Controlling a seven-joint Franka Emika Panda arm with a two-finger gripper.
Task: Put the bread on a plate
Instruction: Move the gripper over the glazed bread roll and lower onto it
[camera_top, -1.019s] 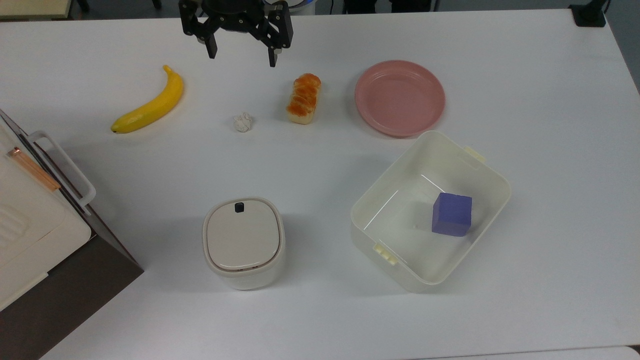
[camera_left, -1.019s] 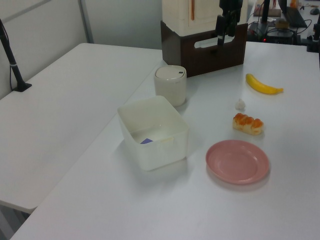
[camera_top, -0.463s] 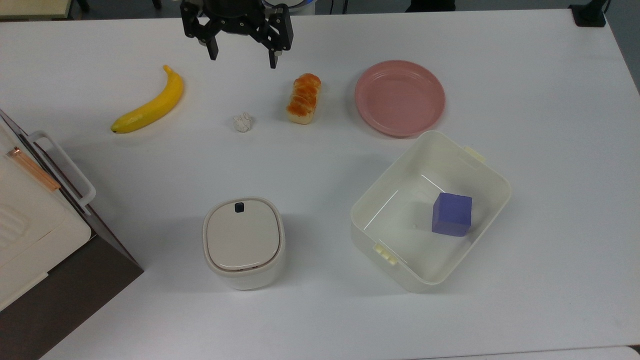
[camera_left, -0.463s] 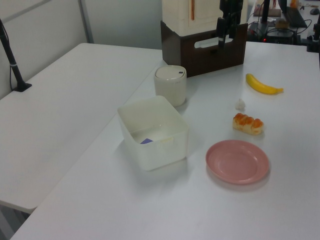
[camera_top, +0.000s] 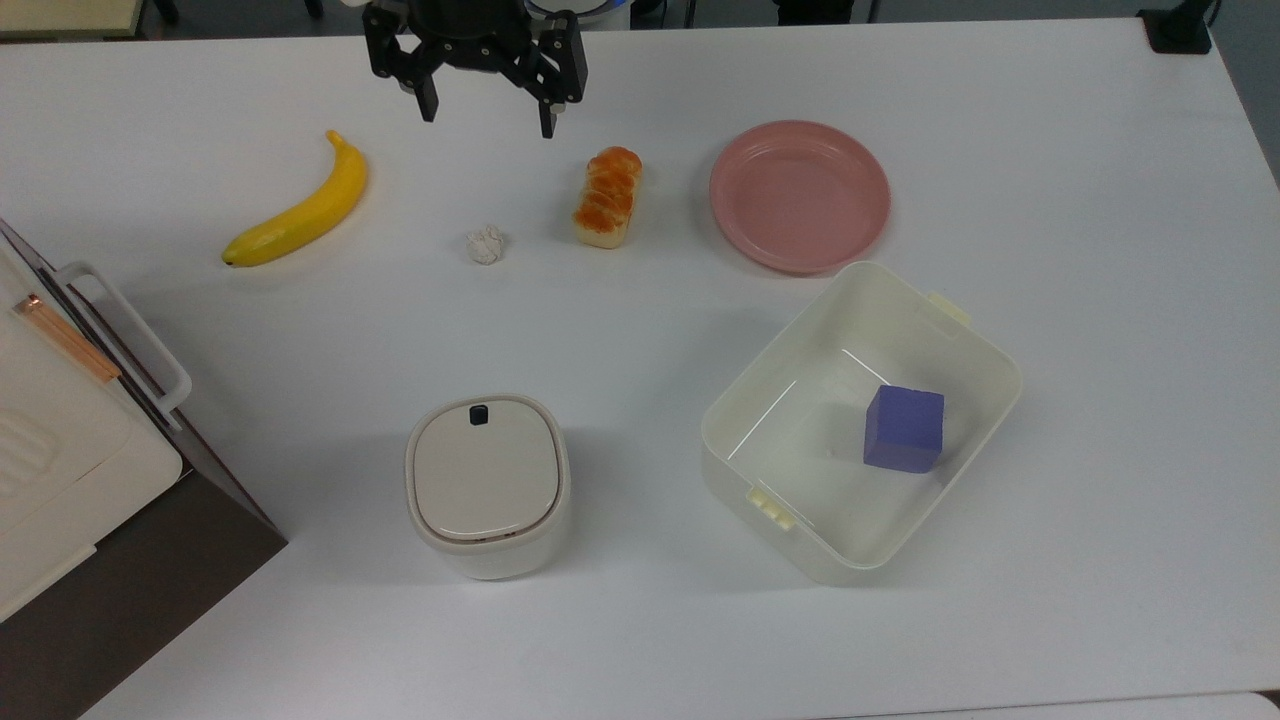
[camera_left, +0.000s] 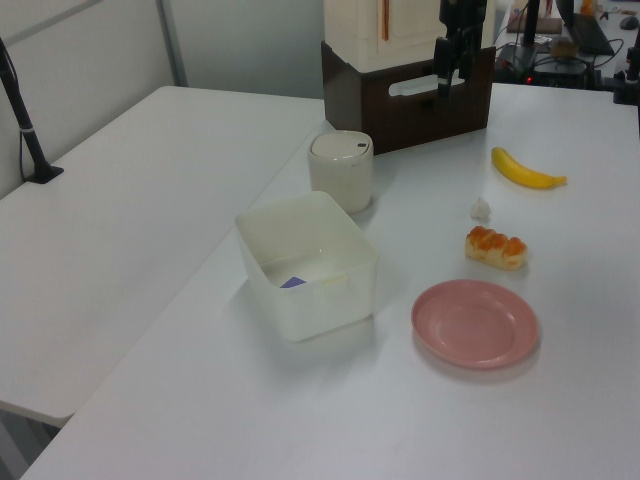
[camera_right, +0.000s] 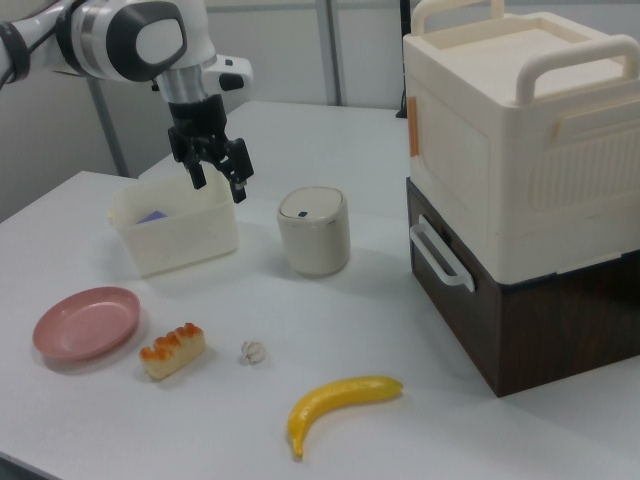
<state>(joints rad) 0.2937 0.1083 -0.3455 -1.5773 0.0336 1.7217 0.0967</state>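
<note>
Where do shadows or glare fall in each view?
Top view: soft shadows lie beside the tub and bin. Left view: a faint shadow edges the plate. Right view: the hand is sharp, and the table has no glare.

overhead, 2 opposite sides, shared table (camera_top: 640, 620)

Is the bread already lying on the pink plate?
No. In the top view the bread lies on the bare table, apart from the empty plate on the top view's right.
</note>
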